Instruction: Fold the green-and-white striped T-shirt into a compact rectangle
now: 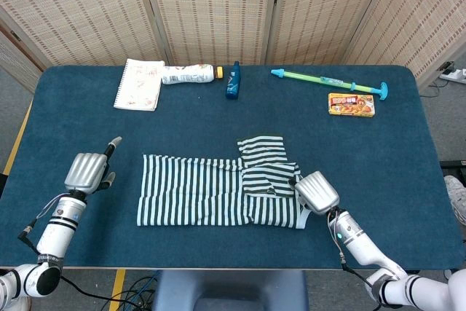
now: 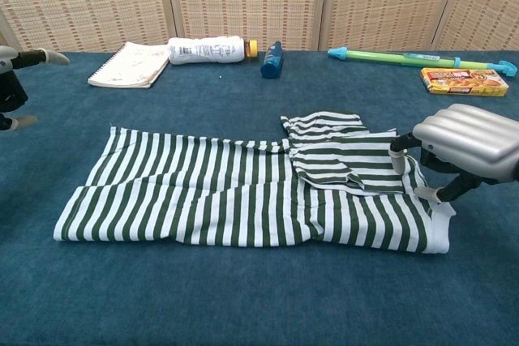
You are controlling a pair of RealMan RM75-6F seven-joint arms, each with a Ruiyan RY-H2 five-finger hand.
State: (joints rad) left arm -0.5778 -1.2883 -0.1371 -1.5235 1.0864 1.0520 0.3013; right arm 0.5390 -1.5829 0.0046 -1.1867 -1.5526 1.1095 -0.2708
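We see the striped T-shirt (image 1: 218, 191) lying flat mid-table (image 1: 408, 165), partly folded. Our right hand (image 2: 469, 148) hovers at its right edge, fingers (image 2: 397, 160) apart over the fabric, gripping nothing. Our left hand (image 1: 87, 172) sits well left of it, empty, fingers loosely spread.

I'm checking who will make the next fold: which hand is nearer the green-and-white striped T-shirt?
The right hand. It sits at the green-and-white striped T-shirt's right edge, fingertips at the fabric. The left hand is off the shirt's left end, apart from it.
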